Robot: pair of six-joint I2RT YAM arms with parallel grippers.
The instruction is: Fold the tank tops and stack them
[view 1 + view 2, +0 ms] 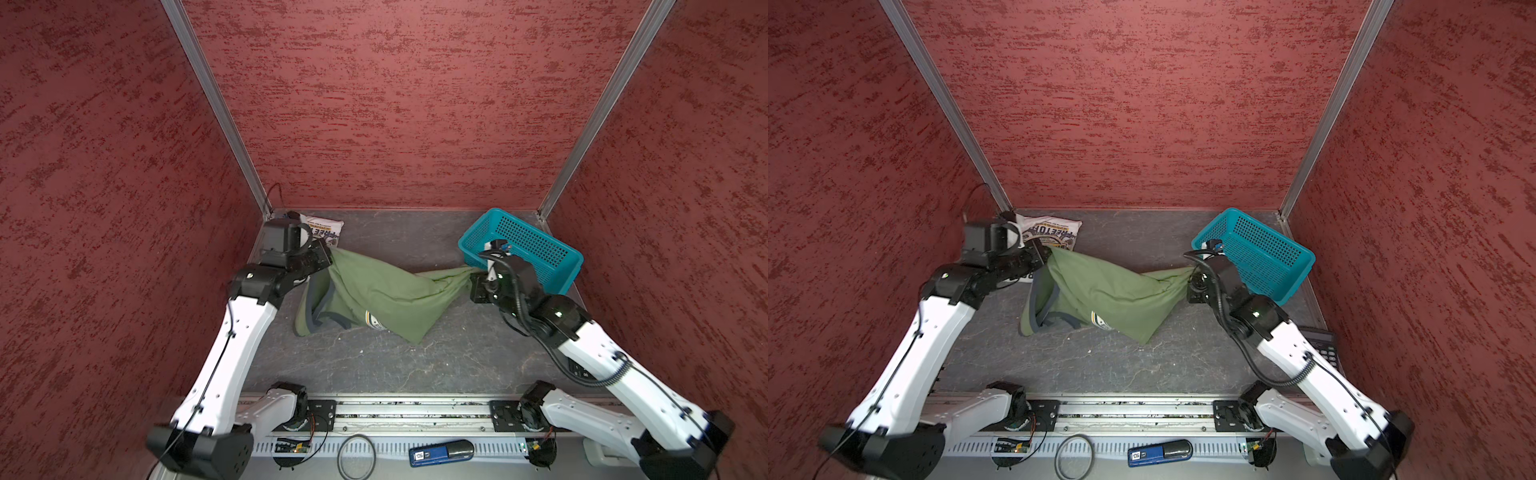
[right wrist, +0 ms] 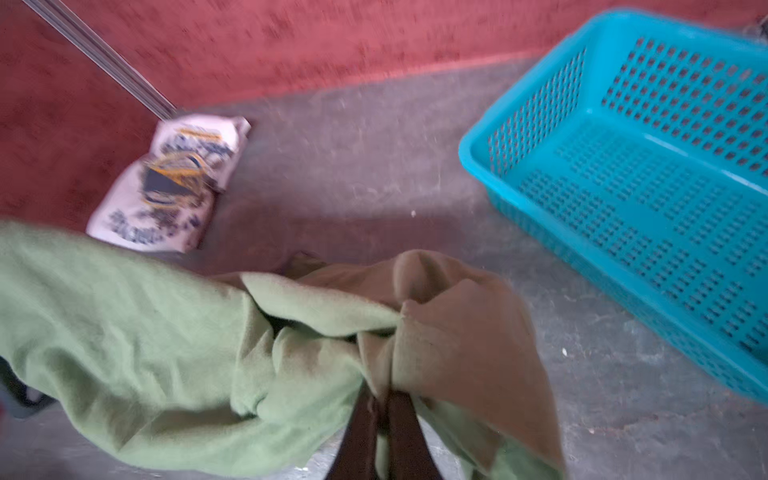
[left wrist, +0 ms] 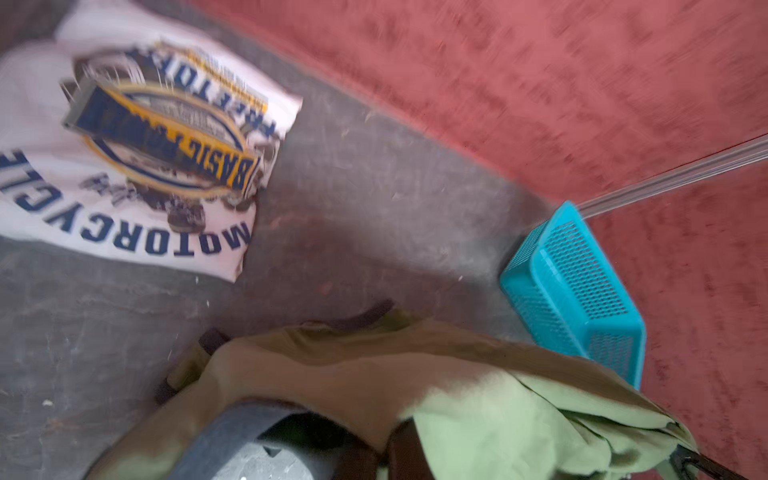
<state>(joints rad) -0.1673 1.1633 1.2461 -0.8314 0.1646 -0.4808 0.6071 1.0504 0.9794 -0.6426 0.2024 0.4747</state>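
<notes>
Left gripper (image 1: 327, 258) and right gripper (image 1: 473, 275) each clamp the olive tank top (image 1: 374, 299), strung across mid-frame. If either bunched grip slips, it may drop crumpled onto the white tank top (image 1: 328, 230) at upper left.

White moulded arm shells (image 1: 241, 332) are meeting black joint housings (image 1: 253, 286); black cables (image 1: 598, 384) are running alongside.

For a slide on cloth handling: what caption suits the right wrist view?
Right pincer pinching bunched olive tank top, folded white tank top and teal basket beyond.
</notes>
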